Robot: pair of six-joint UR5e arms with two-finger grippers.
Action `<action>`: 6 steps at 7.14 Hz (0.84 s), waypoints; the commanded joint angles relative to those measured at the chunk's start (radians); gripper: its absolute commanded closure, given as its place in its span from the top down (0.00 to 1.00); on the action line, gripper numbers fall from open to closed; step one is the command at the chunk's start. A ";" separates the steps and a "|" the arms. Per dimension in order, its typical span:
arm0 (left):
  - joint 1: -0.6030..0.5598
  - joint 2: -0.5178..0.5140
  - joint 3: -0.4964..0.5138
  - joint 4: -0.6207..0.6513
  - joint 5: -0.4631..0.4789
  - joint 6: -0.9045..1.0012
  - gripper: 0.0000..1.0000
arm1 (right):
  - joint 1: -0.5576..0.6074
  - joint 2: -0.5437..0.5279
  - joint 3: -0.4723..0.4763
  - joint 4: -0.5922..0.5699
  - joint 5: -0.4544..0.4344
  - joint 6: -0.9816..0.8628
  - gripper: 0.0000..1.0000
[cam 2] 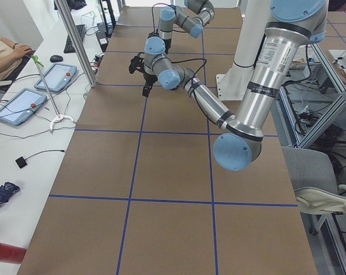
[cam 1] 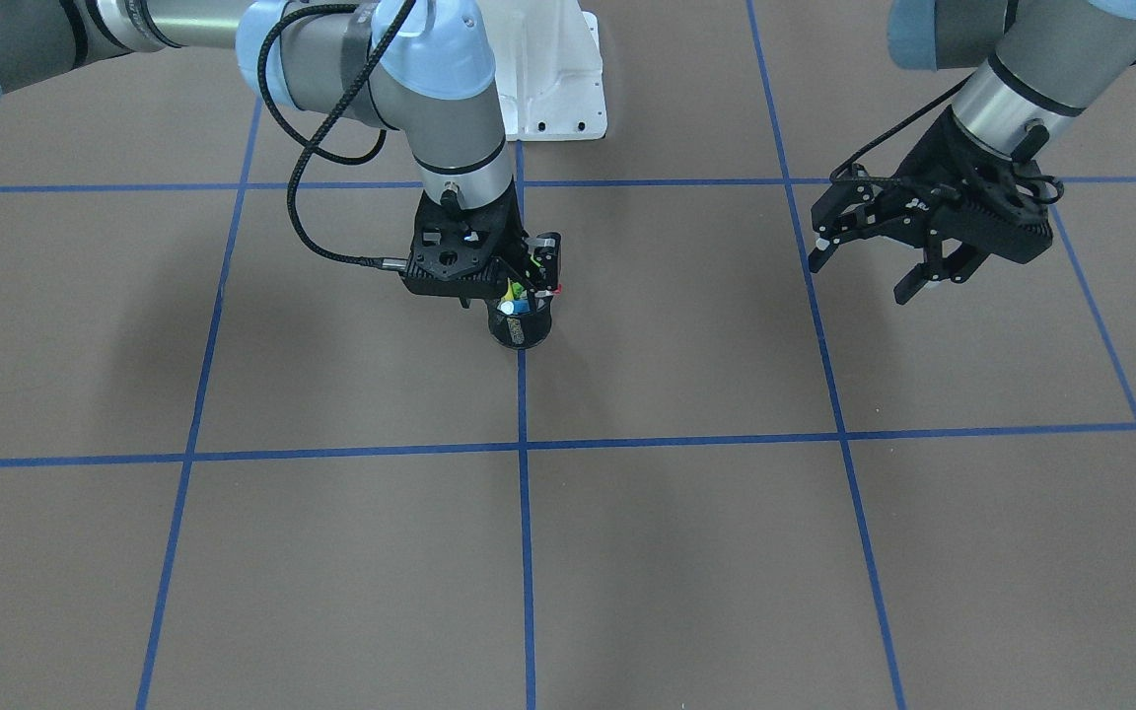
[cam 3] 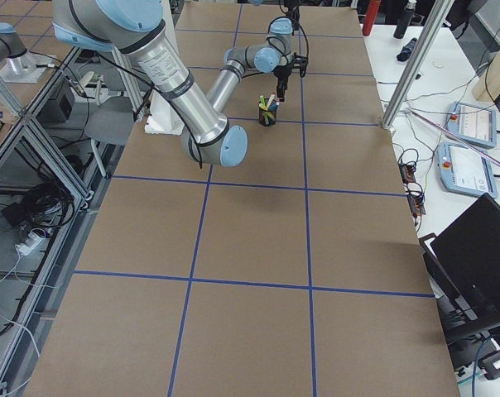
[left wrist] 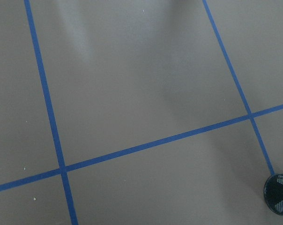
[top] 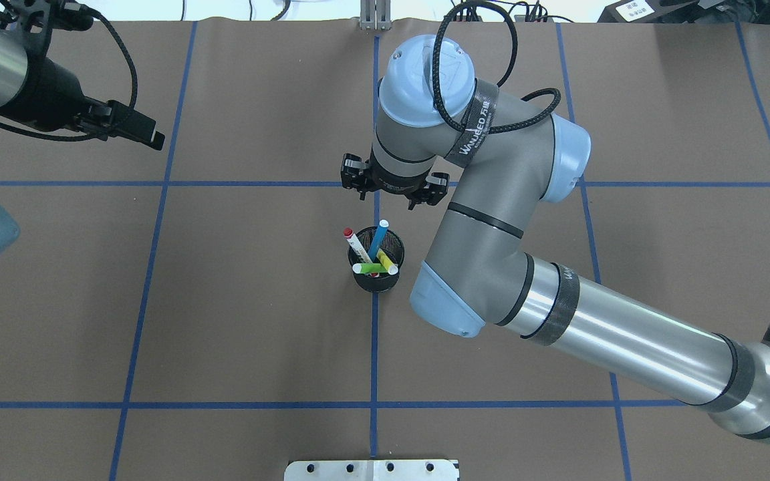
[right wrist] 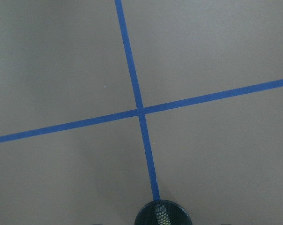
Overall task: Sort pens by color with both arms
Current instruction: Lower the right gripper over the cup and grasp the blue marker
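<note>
Four pens stand in a black mesh cup (top: pixel 376 279) at the table's middle: blue (top: pixel 378 239), light green (top: pixel 368 268), yellow (top: pixel 387 262) and white with red ends (top: pixel 356 244). My right gripper (top: pixel 392 188) hangs open and empty just above the cup's far side, also seen in the front view (cam 1: pixel 529 281) over the cup (cam 1: pixel 521 330). My left gripper (cam 1: pixel 864 271) is open and empty, raised well off to the robot's left, far from the cup. It also shows in the overhead view (top: pixel 132 125). The cup's rim shows at the bottom of the right wrist view (right wrist: pixel 162 215).
The brown table is crossed by blue tape lines (top: pixel 375 347). The white base pedestal (cam 1: pixel 553 74) stands behind the cup. The cup's edge shows at the left wrist view's lower right (left wrist: pixel 278 194). Side benches hold tablets and cables (cam 2: pixel 30 100).
</note>
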 commanded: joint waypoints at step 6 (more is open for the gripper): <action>-0.005 0.021 -0.028 -0.002 0.010 0.000 1.00 | 0.050 0.023 -0.128 0.002 0.229 -0.223 0.54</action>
